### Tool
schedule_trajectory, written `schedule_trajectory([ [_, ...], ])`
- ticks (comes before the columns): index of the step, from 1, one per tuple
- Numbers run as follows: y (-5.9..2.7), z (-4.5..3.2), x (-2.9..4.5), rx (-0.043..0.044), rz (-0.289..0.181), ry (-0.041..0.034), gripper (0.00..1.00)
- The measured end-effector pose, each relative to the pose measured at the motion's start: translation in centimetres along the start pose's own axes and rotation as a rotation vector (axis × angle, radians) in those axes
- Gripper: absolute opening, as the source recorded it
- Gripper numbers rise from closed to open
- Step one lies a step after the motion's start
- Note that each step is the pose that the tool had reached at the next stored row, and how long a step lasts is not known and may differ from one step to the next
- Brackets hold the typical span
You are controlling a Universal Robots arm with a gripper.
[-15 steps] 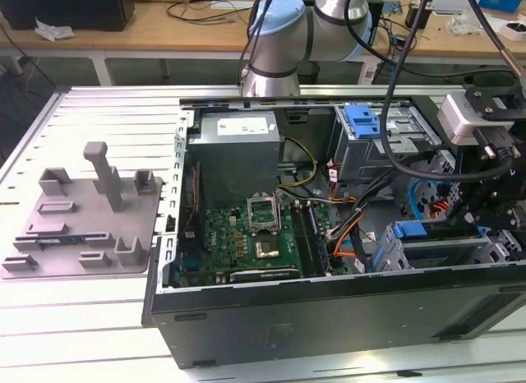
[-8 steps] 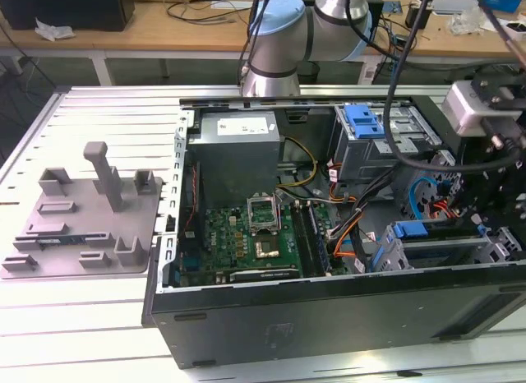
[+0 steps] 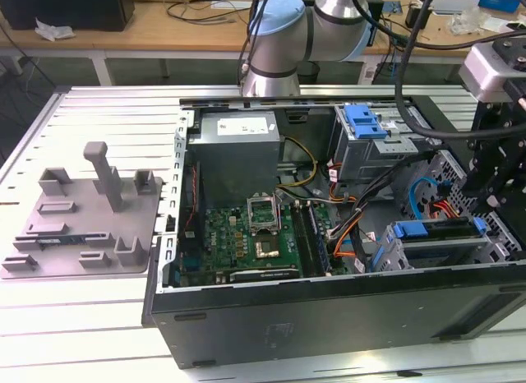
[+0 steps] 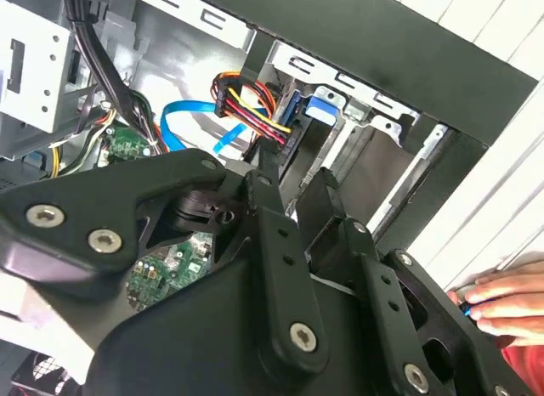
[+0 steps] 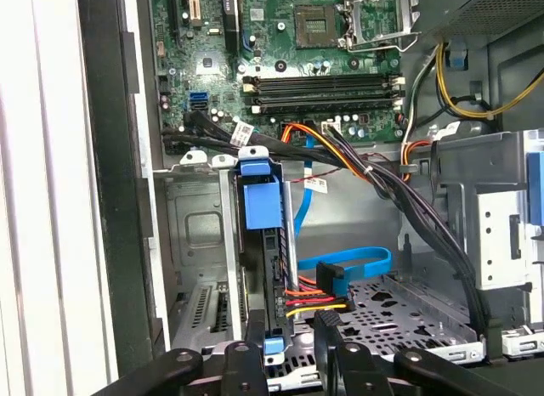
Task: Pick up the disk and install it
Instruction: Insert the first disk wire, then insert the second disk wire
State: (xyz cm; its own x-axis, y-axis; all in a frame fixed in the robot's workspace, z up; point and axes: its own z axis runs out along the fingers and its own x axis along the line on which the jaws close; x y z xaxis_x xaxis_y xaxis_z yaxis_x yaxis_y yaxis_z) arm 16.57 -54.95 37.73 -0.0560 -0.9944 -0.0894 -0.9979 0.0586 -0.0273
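Black pincer (image 5: pixel 289 353) sits closest in both wrist views (image 4: pixel 293 192), low over the front bay of the open black tower computer case (image 3: pixel 329 317). Its fingers (image 5: pixel 246 362) stand apart, one on each side of the end of the flat silver hard drive with the blue plastic carrier frame (image 5: pixel 260 200). Whether either finger touches it cannot be told.

The disk stands on edge inside the grey metal lower drive cage (image 5: pixel 200 234). In the exterior view it lies slotted in that cage (image 3: pixel 386 256) at the case's front corner, blue frame edge up (image 3: pixel 440 231), with the pincer (image 3: pixel 491 204) above it.

Writing:
- White label on the grey power supply box (image 3: pixel 238 126), too small to read.
- Small white barcode tags on the black cable bundle (image 5: pixel 242 128), not legible.

Case contents:
- Green motherboard (image 3: pixel 246 235)
- Red-yellow-black power leads (image 5: pixel 310 294)
- Flat blue data cable (image 5: pixel 357 260)
- Second grey cage topped by a blue plastic bracket (image 3: pixel 366 120)

Case rests on the white slatted counter (image 3: pixel 82 334). A grey moulded fixture tray (image 3: pixel 82 227) lies well apart, on the exterior view's left. A person's hand (image 4: pixel 501 302) shows in the second wrist view, just outside the case wall.
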Motion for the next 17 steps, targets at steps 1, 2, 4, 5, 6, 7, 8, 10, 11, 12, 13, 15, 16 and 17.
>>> schedule_trajectory([
  [1, 0.00, 0.00, 0.00, 0.0000, 0.000, 0.0001, 0.36],
  [2, 0.00, -0.01, 0.00, 0.0000, 0.000, 0.0002, 0.36],
  [4, 0.00, -0.01, 0.00, 0.0001, 0.000, 0.0002, 0.36],
  [5, 0.00, -0.01, 0.00, 0.0001, 0.000, 0.0002, 0.36],
  [6, 0.00, -0.01, 0.00, 0.0000, 0.000, 0.0002, 0.36],
  [7, 0.00, -0.01, 0.00, 0.0000, -0.001, 0.0002, 0.36],
  [8, 0.00, -0.01, 0.00, -0.0001, -0.001, 0.0001, 0.36],
  [10, 0.00, -0.01, 0.00, -0.0001, -0.001, 0.0001, 0.36],
  [11, 0.00, -0.01, 0.00, 0.0000, -0.001, 0.0001, 0.36],
  [12, 0.00, -0.01, 0.00, 0.0000, -0.001, 0.0001, 0.36],
  [13, 0.00, -0.01, 0.00, -0.0001, -0.001, 0.0001, 0.36],
  [15, 0.00, -0.01, 0.00, -0.0001, -0.001, 0.0001, 0.36],
  [16, 0.00, -0.01, 0.00, -0.0001, -0.001, 0.0001, 0.36],
  [17, 0.00, -0.01, 0.00, -0.0001, -0.001, 0.0002, 0.36],
])
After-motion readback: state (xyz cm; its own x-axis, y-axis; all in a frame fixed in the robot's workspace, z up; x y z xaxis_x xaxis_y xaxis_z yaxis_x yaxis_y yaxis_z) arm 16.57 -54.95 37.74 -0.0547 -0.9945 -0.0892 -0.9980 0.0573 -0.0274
